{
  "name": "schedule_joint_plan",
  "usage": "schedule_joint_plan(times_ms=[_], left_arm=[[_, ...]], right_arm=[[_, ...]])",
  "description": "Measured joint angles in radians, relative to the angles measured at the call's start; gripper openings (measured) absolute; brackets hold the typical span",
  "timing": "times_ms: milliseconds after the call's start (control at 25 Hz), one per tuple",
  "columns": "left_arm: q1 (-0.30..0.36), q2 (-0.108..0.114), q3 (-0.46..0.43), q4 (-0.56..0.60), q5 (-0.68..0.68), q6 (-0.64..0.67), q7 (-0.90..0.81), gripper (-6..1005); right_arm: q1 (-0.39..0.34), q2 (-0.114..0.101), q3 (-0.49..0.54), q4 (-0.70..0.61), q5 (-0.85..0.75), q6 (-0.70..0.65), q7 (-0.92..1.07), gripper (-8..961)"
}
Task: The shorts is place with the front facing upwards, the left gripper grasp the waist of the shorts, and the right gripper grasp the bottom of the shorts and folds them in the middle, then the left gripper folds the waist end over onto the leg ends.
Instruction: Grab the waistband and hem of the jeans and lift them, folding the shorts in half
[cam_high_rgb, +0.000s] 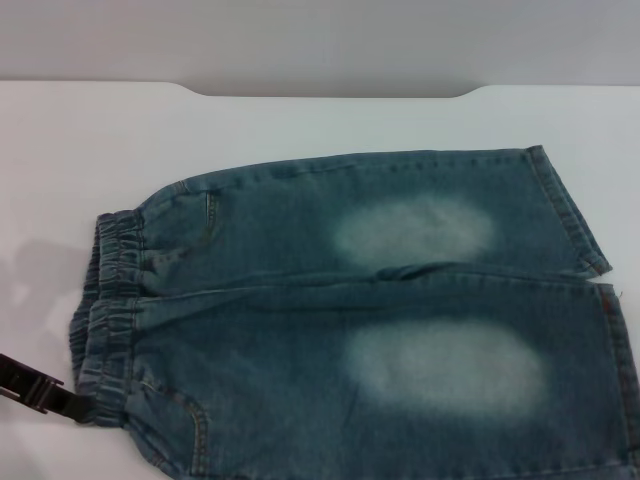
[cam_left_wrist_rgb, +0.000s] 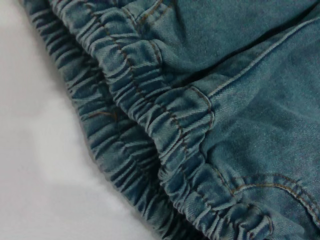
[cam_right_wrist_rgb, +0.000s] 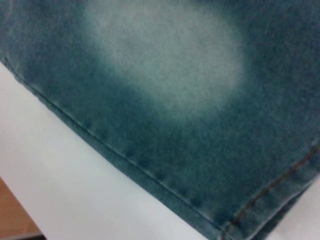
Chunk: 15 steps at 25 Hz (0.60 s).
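Note:
The blue-green denim shorts (cam_high_rgb: 380, 320) lie flat on the white table, front up, with a pale faded patch on each thigh. The gathered elastic waist (cam_high_rgb: 110, 310) is at the left, and the two leg hems (cam_high_rgb: 575, 215) are at the right. My left gripper (cam_high_rgb: 70, 406) comes in low at the near left, its black tip touching the near corner of the waistband. The left wrist view is filled by the puckered waistband (cam_left_wrist_rgb: 165, 120) seen from very close. The right wrist view shows a faded thigh patch (cam_right_wrist_rgb: 165, 55) and a stitched side edge (cam_right_wrist_rgb: 125, 160). The right gripper is not visible.
The white table (cam_high_rgb: 60, 160) extends to the left of and beyond the shorts. Its far edge has a notch (cam_high_rgb: 330, 92) against a grey wall. A strip of brown floor (cam_right_wrist_rgb: 15, 215) shows past the table edge in the right wrist view.

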Motion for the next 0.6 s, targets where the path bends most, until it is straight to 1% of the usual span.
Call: schedule_joint_plan(times_ms=[200, 600], left_arm=[[0.0, 0.001, 0.0, 0.0, 0.0, 0.0, 0.0, 24], [0.0, 0.003, 0.0, 0.0, 0.002, 0.0, 0.001, 25]], right_arm=[[0.014, -0.001, -0.002, 0.032, -0.003, 0.011, 0.0, 470], [0.02, -0.002, -0.018, 0.043, -0.015, 0.026, 0.008, 471]])
